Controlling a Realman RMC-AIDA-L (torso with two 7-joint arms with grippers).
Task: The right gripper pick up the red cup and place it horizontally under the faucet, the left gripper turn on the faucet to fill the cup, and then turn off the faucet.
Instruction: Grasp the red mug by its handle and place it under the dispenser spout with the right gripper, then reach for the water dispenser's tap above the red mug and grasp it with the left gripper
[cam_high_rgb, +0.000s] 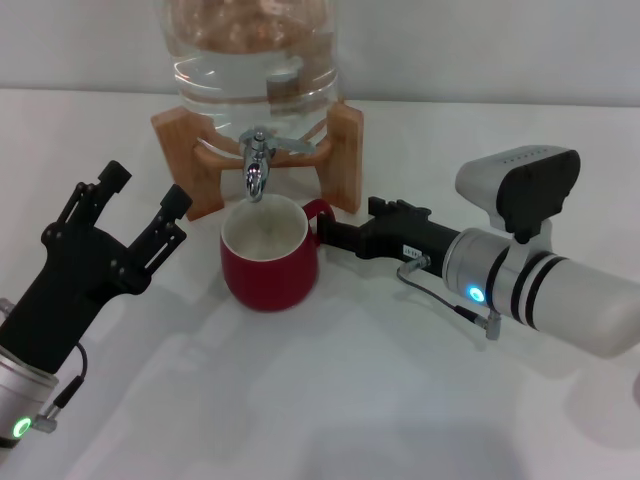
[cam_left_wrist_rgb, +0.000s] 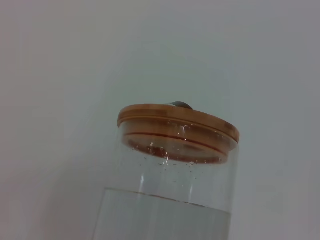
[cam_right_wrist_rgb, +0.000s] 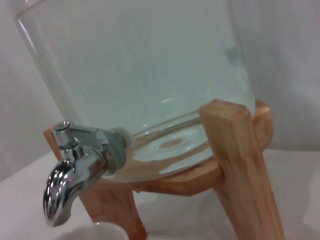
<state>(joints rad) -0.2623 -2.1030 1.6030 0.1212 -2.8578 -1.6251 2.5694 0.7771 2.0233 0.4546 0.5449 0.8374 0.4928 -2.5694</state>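
Table (cam_high_rgb: 330, 400): white, carrying your jug stand.
Red cup (cam_high_rgb: 268, 262): sitting upright beneath the faucet (cam_high_rgb: 256, 170).
Right pincer (cam_high_rgb: 330, 232): open at the cup's handle.
Left pincer (cam_high_rgb: 140, 205): hovering spread wide, holding nothing.

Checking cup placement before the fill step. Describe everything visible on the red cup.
The red cup is a squat, glossy dark-red ceramic mug with a cream-white inside and a red loop handle. It stands upright on the white table, its mouth directly under the faucet. The right gripper is at its handle. No water is visibly flowing.
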